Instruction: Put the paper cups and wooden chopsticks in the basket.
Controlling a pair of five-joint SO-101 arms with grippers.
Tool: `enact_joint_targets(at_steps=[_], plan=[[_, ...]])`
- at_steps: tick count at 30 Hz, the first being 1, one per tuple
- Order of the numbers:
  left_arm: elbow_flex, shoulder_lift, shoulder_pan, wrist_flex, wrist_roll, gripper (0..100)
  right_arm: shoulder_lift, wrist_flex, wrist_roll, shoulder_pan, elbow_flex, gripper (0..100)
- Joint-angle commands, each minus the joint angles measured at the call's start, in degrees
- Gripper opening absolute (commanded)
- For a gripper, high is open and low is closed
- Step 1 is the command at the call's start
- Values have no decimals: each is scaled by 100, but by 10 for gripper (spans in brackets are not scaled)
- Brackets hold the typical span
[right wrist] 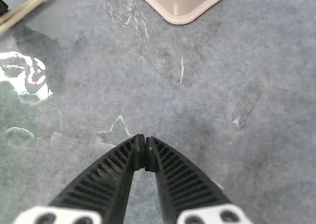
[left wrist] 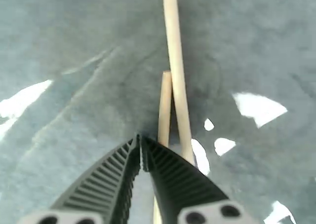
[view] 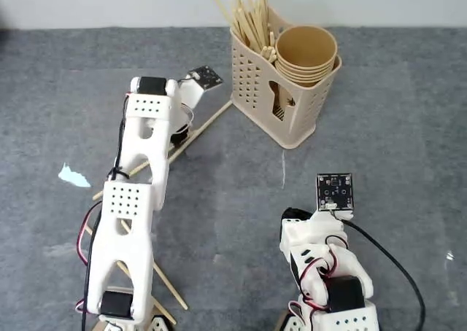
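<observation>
A beige slotted basket (view: pixel 273 101) at the back of the table holds a stack of paper cups (view: pixel 308 50) and several wooden chopsticks (view: pixel 252 21). Two more chopsticks (view: pixel 201 130) lie slanted on the grey mat, one end touching the basket's foot. My left gripper (view: pixel 181 133) is down over them. In the left wrist view its fingers (left wrist: pixel 140 139) are shut, and both chopsticks (left wrist: pixel 174 61) run past on the mat just beside and under one finger (left wrist: pixel 173 174). My right gripper (right wrist: pixel 144 137) is shut with nothing in it, low over bare mat.
Further loose chopsticks (view: pixel 157 273) lie crossed by the left arm's base. A pale blue scrap (view: pixel 73 176) sits at the left. The basket's corner (right wrist: pixel 182 7) lies ahead of the right gripper. The right arm (view: pixel 328 273) stays near the front edge.
</observation>
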Motion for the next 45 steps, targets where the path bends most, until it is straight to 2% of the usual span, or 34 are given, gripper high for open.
enact_joint_targets(at_steps=[1, 12, 18, 22, 31, 41, 45], plan=[[356, -651, 62, 176, 26, 13, -57, -75, 0, -22, -35, 15], [66, -1204, -44, 185, 62, 20, -57, -75, 0, -31, -35, 17], [541, -1204, 18, 167, 53, 186, -57, -75, 0, -31, -35, 17], [541, -1204, 70, 105, 9, 190, -57, -75, 0, -31, -35, 17], [541, -835, 123, -615, -185, 192, -57, -75, 0, -31, -35, 17], [541, -158, 141, -624, -290, 186, -57, -365, 0, -40, 255, 18], [541, -97, 176, -571, -440, 115, -57, -365, 0, -40, 255, 18]])
